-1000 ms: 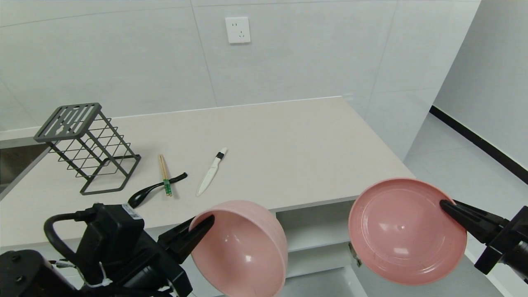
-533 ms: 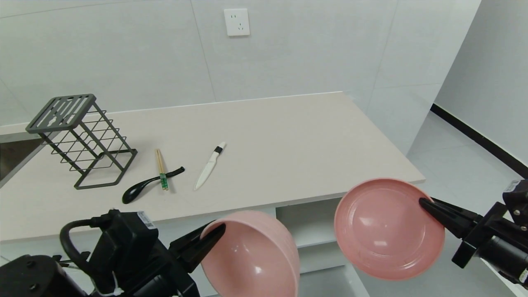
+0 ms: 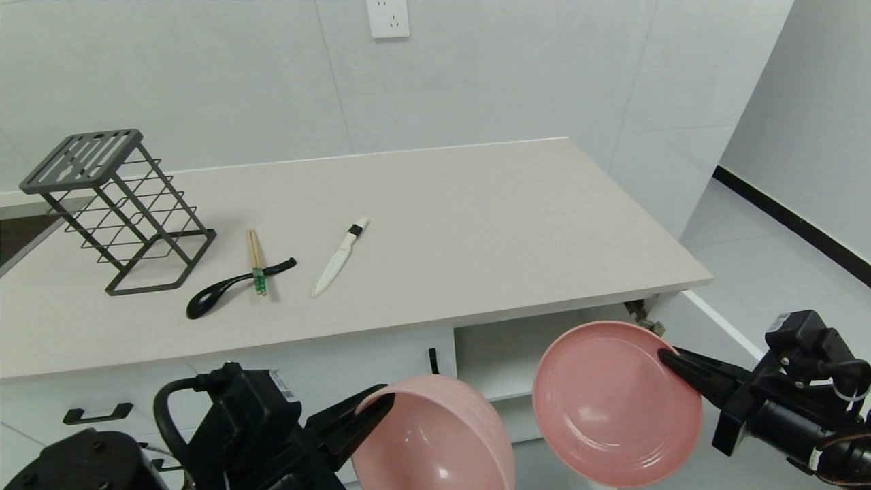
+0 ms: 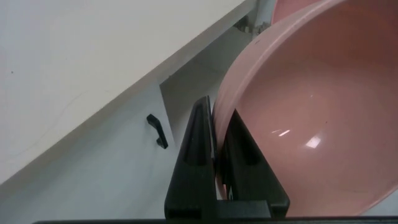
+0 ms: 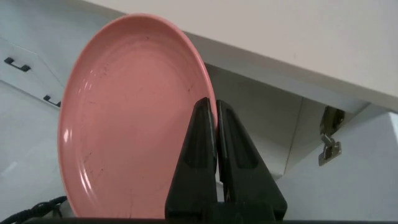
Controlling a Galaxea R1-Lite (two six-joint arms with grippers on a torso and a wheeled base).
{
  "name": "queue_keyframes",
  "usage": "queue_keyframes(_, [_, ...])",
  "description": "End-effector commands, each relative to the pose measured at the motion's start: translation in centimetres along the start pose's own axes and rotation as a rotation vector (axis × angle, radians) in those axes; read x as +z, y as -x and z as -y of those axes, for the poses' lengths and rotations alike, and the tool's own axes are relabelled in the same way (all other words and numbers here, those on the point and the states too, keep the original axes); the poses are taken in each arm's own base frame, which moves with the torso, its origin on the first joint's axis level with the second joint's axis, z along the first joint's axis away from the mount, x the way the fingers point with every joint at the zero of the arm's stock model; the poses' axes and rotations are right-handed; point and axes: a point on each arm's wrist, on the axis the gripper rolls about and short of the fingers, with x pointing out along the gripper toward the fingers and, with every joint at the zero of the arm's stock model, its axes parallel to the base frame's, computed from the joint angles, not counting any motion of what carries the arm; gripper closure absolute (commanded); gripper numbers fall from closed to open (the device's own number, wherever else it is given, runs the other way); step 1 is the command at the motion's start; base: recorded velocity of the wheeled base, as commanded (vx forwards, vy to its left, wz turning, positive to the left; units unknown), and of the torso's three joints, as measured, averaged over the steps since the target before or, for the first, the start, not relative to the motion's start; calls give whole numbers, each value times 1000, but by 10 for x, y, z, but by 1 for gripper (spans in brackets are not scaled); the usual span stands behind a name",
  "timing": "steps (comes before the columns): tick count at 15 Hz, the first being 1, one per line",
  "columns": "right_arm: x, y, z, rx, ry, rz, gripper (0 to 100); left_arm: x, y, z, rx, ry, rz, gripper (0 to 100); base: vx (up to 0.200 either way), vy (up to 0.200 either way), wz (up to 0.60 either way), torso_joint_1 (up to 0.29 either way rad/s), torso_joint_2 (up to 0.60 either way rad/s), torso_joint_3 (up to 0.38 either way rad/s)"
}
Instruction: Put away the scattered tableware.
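My left gripper (image 3: 378, 407) (image 4: 214, 134) is shut on the rim of a pink bowl (image 3: 435, 442) (image 4: 311, 118), held tilted below the counter's front edge. Off to the right, my right gripper (image 3: 670, 357) (image 5: 214, 124) is shut on the edge of a pink plate (image 3: 612, 401) (image 5: 137, 112), held upright in front of an open cabinet (image 3: 510, 354). On the counter (image 3: 476, 224) lie a black spoon (image 3: 231, 292), chopsticks (image 3: 255, 262) crossing its handle, and a white knife (image 3: 338, 257). A dark wire rack (image 3: 112, 204) stands at the counter's left.
The open cabinet door (image 3: 721, 323) stands out at the right, with a hinge (image 5: 329, 140) beside the plate. Shut drawers with black handles (image 3: 99, 414) (image 4: 158, 130) run under the counter to the left. A wall socket (image 3: 388, 17) is on the tiled wall behind.
The camera has dropped, so the counter sits higher in view. Both grippers have lowered with the bowl and plate; the plate has shifted left toward the open cabinet.
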Motion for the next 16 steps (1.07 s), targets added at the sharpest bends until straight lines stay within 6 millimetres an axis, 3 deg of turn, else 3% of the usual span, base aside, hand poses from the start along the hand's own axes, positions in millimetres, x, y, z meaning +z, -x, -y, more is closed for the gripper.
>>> queue_keyframes(1, [2,1,0,1,3,10,100,2,1,-2,9,1,9,100,0,0,0,-212,452,207])
queue_keyframes(9, [32,33,-3,-30,48,158,100,16,13,-13,137,9,85,100,0,0,0,-213,422,205])
queue_keyframes(13, [24,48,-9,-8,83,39,100,17,15,-14,180,12,91,100,0,0,0,-250,491,233])
queue_keyframes(16, [15,43,-12,29,64,-44,100,20,18,-15,197,5,109,100,0,0,0,-248,481,237])
